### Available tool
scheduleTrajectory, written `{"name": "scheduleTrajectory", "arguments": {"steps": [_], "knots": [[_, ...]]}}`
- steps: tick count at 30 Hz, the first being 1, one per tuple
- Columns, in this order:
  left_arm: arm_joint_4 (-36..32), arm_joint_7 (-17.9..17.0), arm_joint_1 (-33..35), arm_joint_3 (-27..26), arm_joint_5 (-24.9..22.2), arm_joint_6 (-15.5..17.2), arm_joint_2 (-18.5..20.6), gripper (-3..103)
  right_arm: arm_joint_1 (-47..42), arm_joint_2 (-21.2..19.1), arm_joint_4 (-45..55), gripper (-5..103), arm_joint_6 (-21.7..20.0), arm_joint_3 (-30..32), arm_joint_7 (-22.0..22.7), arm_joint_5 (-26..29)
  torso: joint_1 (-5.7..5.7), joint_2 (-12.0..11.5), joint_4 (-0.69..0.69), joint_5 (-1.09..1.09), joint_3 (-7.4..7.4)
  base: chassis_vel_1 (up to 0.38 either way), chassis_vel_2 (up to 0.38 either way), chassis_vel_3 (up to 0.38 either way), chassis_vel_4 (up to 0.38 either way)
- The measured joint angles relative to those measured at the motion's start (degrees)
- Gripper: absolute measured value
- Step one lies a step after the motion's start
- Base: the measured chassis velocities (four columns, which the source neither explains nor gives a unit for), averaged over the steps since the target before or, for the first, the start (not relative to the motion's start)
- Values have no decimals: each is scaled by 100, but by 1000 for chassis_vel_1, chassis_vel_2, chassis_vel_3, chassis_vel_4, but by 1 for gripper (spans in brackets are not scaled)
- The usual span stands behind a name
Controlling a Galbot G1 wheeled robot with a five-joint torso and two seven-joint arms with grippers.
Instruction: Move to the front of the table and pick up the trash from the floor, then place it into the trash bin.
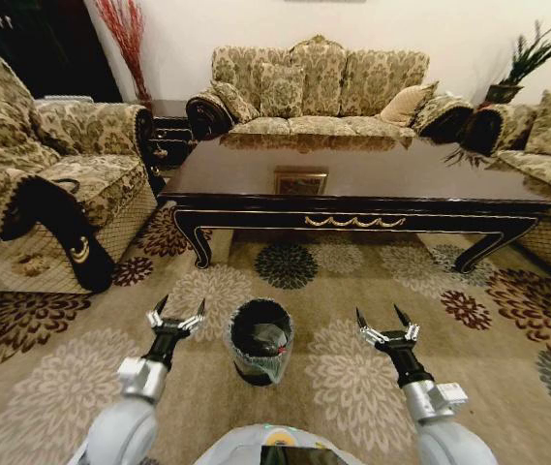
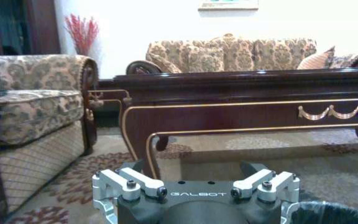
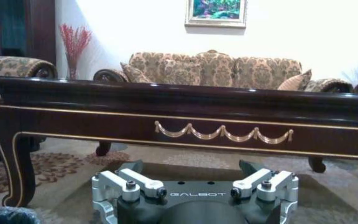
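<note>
Trash bin [image 1: 260, 341] between open hands

The room is evenly and fairly brightly lit, with soft light from above and no hard-edged shadows. The glossy top of the table [image 1: 372, 170] mirrors the sofa [image 1: 319, 87] behind it and carries a pale sheen toward its right end. A broad soft shadow lies on the floor [image 1: 352, 262] under the table, darkest between its legs, and the same shadow falls across the carpet in both wrist views. The head view bends strongly at its edges: the table's front edge bows, and the armchair [image 1: 33, 165] stretches outward. The wrist views are softer, with the white wall [image 3: 309, 42] nearly washed out and the far sofa slightly blurred.
</note>
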Motion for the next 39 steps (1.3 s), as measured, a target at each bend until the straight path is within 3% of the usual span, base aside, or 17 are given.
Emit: {"name": "scheduleTrajectory", "arguments": {"steps": [3,14,39], "knots": [[113,29,187,-116,-5,-270,-83,100,5,167,-77,100,96,124,-44,-117,0,0,-2,0,0,0,0,0,0],[112,138,355,158,62,-555,-189,100,-62,443,-130,100,303,297,-199,-318,1,0,-3,-1,0,0,0,0,0],[25,-6,316,289,121,-491,-126,100,-48,440,-115,100,321,276,-224,-326,1,0,-3,-1,0,0,0,0,0]]}}
